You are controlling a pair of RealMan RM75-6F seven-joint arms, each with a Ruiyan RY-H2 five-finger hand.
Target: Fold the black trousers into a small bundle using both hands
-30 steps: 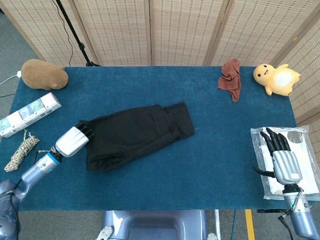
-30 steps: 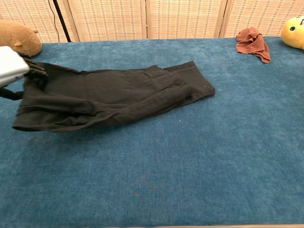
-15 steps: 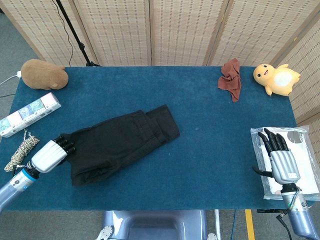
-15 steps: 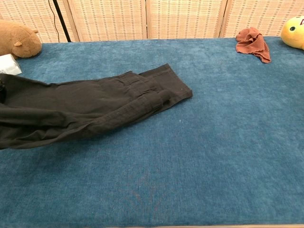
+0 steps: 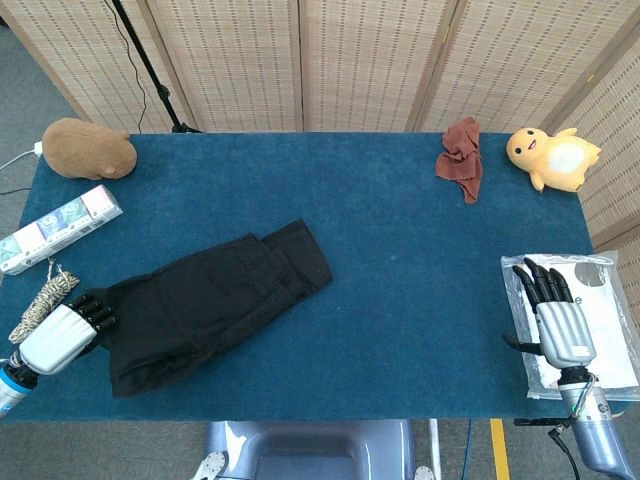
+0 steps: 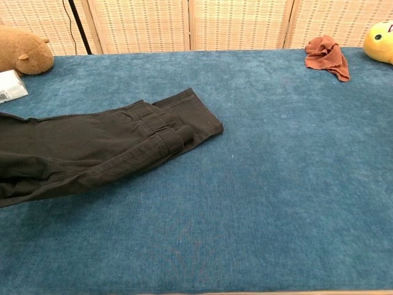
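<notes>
1. My left hand point(image 5: 55, 335) grips the left end of the black trousers point(image 5: 205, 305) at the table's point(image 5: 400, 300) front-left corner.
2. The trousers lie folded lengthwise, slanting toward the table's middle.
3. My right hand point(image 5: 553, 318) hovers open, fingers apart, over a plastic bag point(image 5: 600, 275).

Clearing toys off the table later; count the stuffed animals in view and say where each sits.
2. The brown plush lies at the table's far left corner; the yellow duck plush lies at the far right corner, beside the red cloth. None seems hidden.

Trousers point(image 5: 210, 305) left; cloth point(image 5: 462, 155) far right.
</notes>
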